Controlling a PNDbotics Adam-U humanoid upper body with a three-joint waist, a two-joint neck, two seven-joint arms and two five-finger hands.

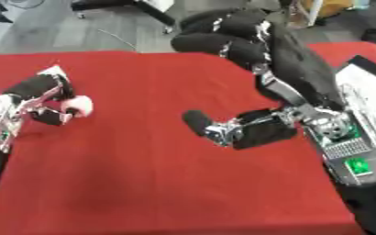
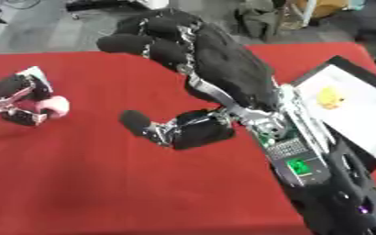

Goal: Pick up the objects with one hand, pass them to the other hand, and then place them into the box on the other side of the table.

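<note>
Left hand: at the bench's left edge, fingers curled round a pink ball.
Right hand: mid-bench, fingers wide, holding nothing.
Box: right edge, yellow thing inside.

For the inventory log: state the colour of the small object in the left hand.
Pale pink; the small round object, held in the left hand, shows best in the right eye view.
</note>
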